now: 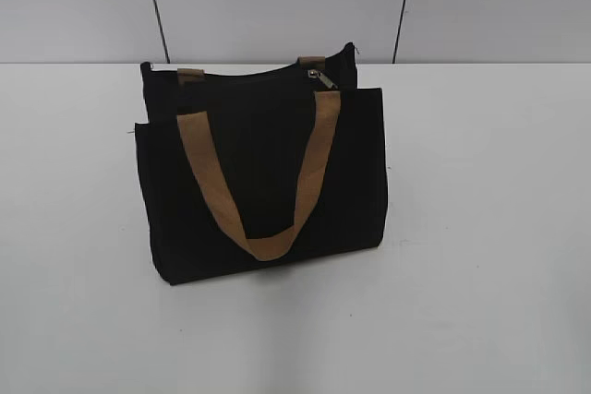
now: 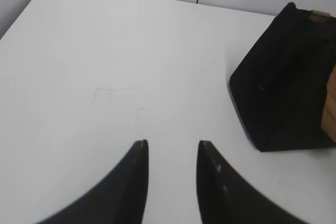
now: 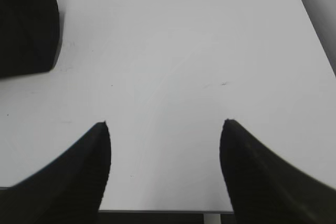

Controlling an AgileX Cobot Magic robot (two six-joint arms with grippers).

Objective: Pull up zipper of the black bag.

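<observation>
The black bag [image 1: 263, 177] stands upright in the middle of the white table in the exterior view, its tan handle strap [image 1: 263, 186] hanging down over the front pocket. The small silver-grey zipper pull [image 1: 317, 75] sits at the right end of the top zip line. Neither gripper shows in the exterior view. In the left wrist view my left gripper [image 2: 172, 144] is partly shut and empty above bare table, with the bag's end [image 2: 286, 82] off to its right. In the right wrist view my right gripper [image 3: 165, 124] is open and empty, with the bag's corner [image 3: 26, 22] at upper left.
The white table [image 1: 480, 228] reaches a grey panelled wall [image 1: 277, 2] at the back. Its front edge [image 3: 157, 212] shows just under the right gripper. A faint square mark [image 2: 102, 97] lies on the table ahead of the left gripper.
</observation>
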